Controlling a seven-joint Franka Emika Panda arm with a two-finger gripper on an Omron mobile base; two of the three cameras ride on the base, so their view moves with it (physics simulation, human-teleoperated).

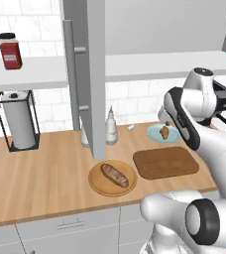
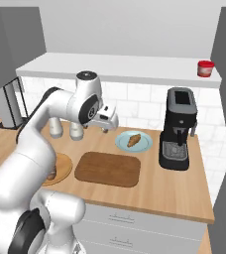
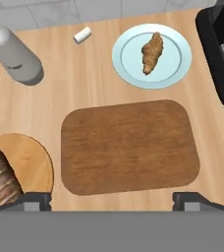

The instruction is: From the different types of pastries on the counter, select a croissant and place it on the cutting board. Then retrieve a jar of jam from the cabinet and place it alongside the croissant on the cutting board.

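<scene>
Croissant (image 3: 152, 52), small, golden-brown and curved, lies in the middle of a round light-blue plate (image 3: 179, 69) toward the back edge of the light-wood tabletop (image 1: 45, 173), near the white tiled wall. Just in front of that plate, closer to the tabletop's front edge, sits the dark brown rectangular wooden cutting board (image 3: 128, 146) with rounded corners; nothing lies on it. Beside the board's left end is a round lighter wooden plate (image 1: 97, 182) carrying the long dark-brown baguette-like loaf (image 1: 115, 175).

The white arm's gripper (image 3: 112, 202) hovers above the board, looking straight down at it; its two dark fingers (image 3: 33, 202) stand spread wide apart with nothing between them.

At the tabletop's right end a black coffee machine (image 2: 177, 129) stands just beside the blue plate. Behind the boards, near the wall, two pale grey bottles (image 1: 111, 129) stand together, and a small white cylinder (image 3: 82, 35), possibly a cork or a stub of chalk, lies on the wood between them and the blue plate. A wire holder with a roll of paper towels (image 1: 18, 120) stands further left along the back edge.

The grey-doored wall cabinet (image 1: 90, 74) hangs open above. On its white shelf (image 2: 120, 69) the small squat jar of jam (image 2: 204, 68) with a red top sits at the right end, well apart from a taller black-lidded jar with red contents (image 1: 9, 50) at the left.
</scene>
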